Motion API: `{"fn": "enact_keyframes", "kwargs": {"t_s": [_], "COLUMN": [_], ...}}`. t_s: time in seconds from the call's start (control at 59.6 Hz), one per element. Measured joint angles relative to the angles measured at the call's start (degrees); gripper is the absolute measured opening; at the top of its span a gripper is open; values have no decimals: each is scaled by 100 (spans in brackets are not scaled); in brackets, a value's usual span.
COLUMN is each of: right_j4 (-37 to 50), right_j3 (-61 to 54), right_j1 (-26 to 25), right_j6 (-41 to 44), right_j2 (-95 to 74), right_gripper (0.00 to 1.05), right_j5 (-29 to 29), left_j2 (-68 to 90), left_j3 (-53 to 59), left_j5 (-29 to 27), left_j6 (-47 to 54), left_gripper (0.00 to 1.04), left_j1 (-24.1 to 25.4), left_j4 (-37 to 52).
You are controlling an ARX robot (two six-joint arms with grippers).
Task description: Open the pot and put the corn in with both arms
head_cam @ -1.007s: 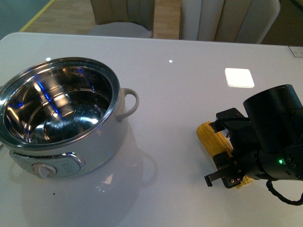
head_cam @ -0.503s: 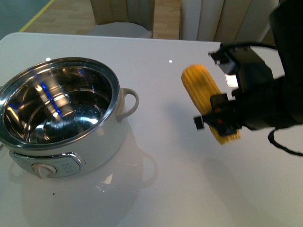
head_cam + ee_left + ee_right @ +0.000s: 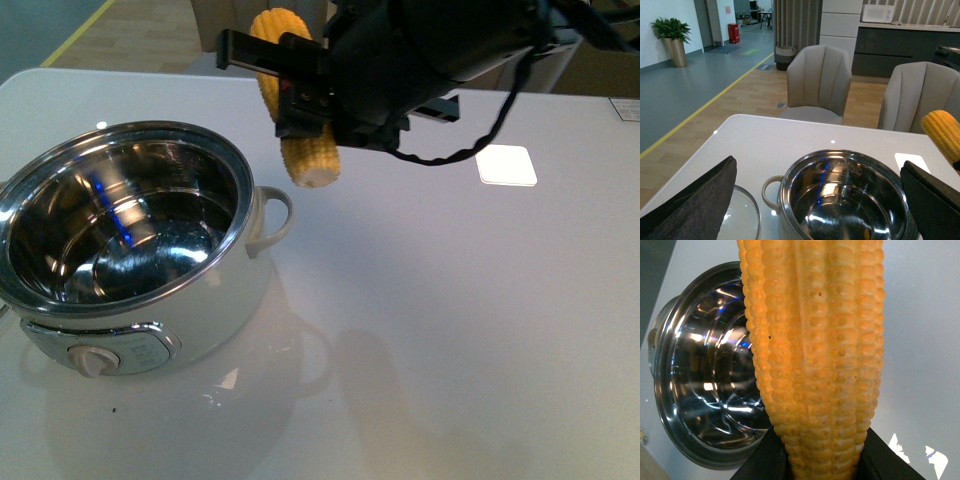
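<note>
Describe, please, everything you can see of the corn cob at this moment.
The corn is one husked yellow cob with neat kernel rows, tapered, its flat pale end pointing down. The right gripper clamps its middle, holding it nearly upright in the air, beside the open pot's handle-side rim, not yet inside. Nothing else touches it.

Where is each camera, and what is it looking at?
Front view: on the robot's body, looking over the table at the pot; the right arm shows, its right gripper holding the corn.
Left wrist view: on the left wrist, facing the pot and chairs; the left gripper's fingers show, spread apart.
Right wrist view: on the right wrist, looking along the corn toward the pot; dark gripper parts show.
All share the pot and corn.
</note>
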State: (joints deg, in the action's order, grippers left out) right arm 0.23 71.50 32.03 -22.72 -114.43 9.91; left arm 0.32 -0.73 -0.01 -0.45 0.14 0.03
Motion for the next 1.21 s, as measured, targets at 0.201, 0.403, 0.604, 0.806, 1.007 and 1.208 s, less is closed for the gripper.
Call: {"fn": "enact_keyframes", "kwargs": {"t_s": [0.201, 0.403, 0.604, 0.806, 1.007, 1.208], "right_j4": [-382, -678, -815, -988, -1145, -1342], "right_j3": [721, 1338, 1740, 2083, 2190, 2216], "right_j1": [275, 509, 658, 693, 809, 916], "right_j6": [-286, -511, -890, -1572, -1770, -1902], "right_j2": [-592, -1058, -1331, -1589, -1762, -1884], "right_gripper": [20, 20, 20, 20, 19, 49], "right_j5": [-15, 24, 181, 365, 345, 229], "left_j2": [0, 0, 0, 0, 0, 0], "left_j3": [0, 0, 0, 0, 0, 0], "left_j5": [0, 0, 0, 0, 0, 0], "left_j6": [0, 0, 0, 0, 0, 0], "left_gripper": [98, 98, 98, 98, 98, 98], "left_j1": [0, 0, 0, 0, 0, 0], "left_j4": [0, 0, 0, 0, 0, 0]}}
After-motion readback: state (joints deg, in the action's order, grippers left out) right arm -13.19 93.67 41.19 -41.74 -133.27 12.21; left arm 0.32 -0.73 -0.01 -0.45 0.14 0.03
